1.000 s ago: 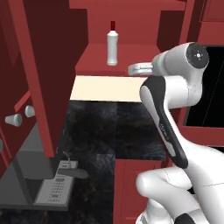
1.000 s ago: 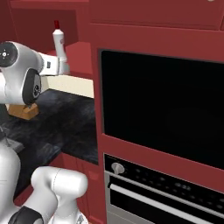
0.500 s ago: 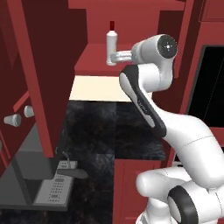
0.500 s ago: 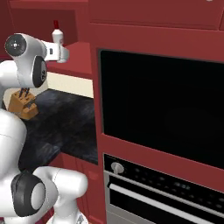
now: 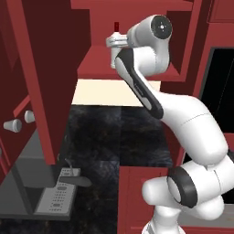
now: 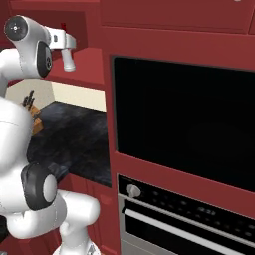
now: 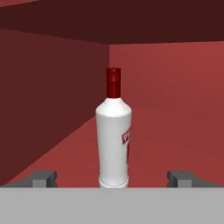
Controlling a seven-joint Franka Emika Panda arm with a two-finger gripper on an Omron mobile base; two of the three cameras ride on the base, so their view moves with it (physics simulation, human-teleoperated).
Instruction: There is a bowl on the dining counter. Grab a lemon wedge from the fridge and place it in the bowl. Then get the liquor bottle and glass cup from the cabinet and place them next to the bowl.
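**Gripper spread wide in front of the liquor bottle on the cabinet shelf**

Your gripper [image 7: 112, 178] is at the mouth of the open red cabinet [image 5: 55, 41], level with the shelf [image 5: 98, 61], and its jaws are spread apart. In the hand view one finger tip [image 7: 43, 178] rises at the lower left and the other at the lower right, with the liquor bottle [image 7: 113, 131] standing centred between them but further in; you can see bare shelf on both sides of it, so nothing is gripped. Whether the tips have reached the bottle's sides, you cannot tell from here.

The bottle stands upright on the red shelf, white-bodied with a narrow neck, a red cap and a small red label on its right flank. It sits back from the shelf's front edge, with the cabinet's side wall to its left and the back wall behind it.

In the left base view the arm [image 5: 151, 91] rises from the lower right and reaches up into the cabinet; the bottle's red cap [image 5: 116, 26] shows just above the wrist. In the right base view the bottle's white body [image 6: 67, 59] shows below the gripper's end, over the shelf.

Below the cabinet lies the black marbled worktop [image 5: 114, 132], with a pale wall strip behind it. To the right of the cabinet is the black wall oven [image 6: 184, 129].
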